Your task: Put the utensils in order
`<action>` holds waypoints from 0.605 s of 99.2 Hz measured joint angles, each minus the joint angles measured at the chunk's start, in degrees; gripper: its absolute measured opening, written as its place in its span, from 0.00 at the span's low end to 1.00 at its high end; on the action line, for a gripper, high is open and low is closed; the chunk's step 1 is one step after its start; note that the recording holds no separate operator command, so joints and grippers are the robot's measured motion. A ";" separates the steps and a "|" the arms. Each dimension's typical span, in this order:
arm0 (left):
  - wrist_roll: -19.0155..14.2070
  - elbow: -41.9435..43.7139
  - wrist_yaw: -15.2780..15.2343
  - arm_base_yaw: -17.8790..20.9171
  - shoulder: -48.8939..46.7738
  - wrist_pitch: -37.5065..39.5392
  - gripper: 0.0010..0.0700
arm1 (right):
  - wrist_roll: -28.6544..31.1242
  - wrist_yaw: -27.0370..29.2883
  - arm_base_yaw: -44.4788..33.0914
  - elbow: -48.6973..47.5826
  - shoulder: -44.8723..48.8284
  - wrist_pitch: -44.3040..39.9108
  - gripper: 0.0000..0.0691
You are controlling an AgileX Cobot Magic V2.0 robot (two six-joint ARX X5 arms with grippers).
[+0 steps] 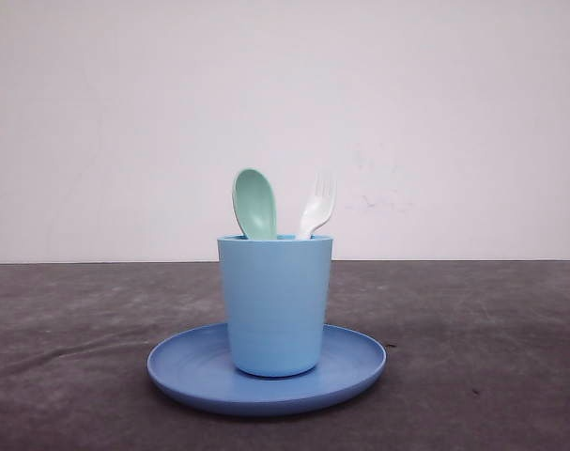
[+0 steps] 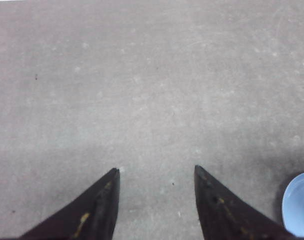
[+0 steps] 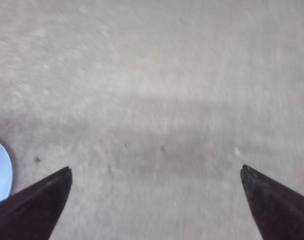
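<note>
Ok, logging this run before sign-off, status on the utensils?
Left gripper open, empty. Right gripper open, empty. Spoon and fork standing in the cup, cup on the plate. Nothing in the way.

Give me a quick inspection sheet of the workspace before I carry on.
Surface: dark grey table, bare around the plate.
Job's things: green spoon and white fork stand heads-up in the blue cup.
Clutter: cup sits on a blue plate; nothing else seen.
Tools: left tool open over bare table; right tool open wider, empty.
Cables: nothing seen.
Surroundings: plain white wall.
</note>
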 joint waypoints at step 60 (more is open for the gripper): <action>0.00 0.00 0.00 0.00 0.00 -0.46 0.07 | -0.44 -2.14 -1.20 -0.02 0.09 -1.57 0.34</action>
